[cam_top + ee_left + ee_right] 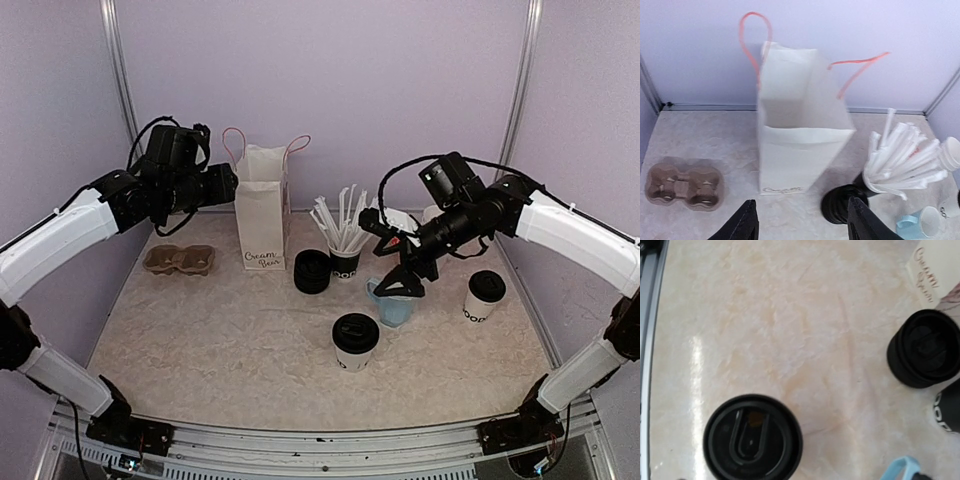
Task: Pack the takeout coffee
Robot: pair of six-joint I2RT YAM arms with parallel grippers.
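Note:
Two takeout coffee cups, white with black lids, stand on the table: one at front centre [355, 341] [752, 437], the other at the right [485, 294]. My right gripper [400, 284] hangs open well above the light-blue mug [392, 308], apart from both cups; its fingers do not show in the right wrist view. At the back, my left gripper [226, 185] [802, 223] is open and empty, raised beside the white paper bag [262, 210] [800, 135]. The bag stands upright with its mouth open.
A brown cup carrier [180, 261] [682, 185] lies left of the bag. A stack of black lids [312, 271] [839, 205] [925, 348] and a dark cup of white straws [345, 240] [905, 160] stand right of it. Plain white cups [952, 152] sit behind the mug [922, 223].

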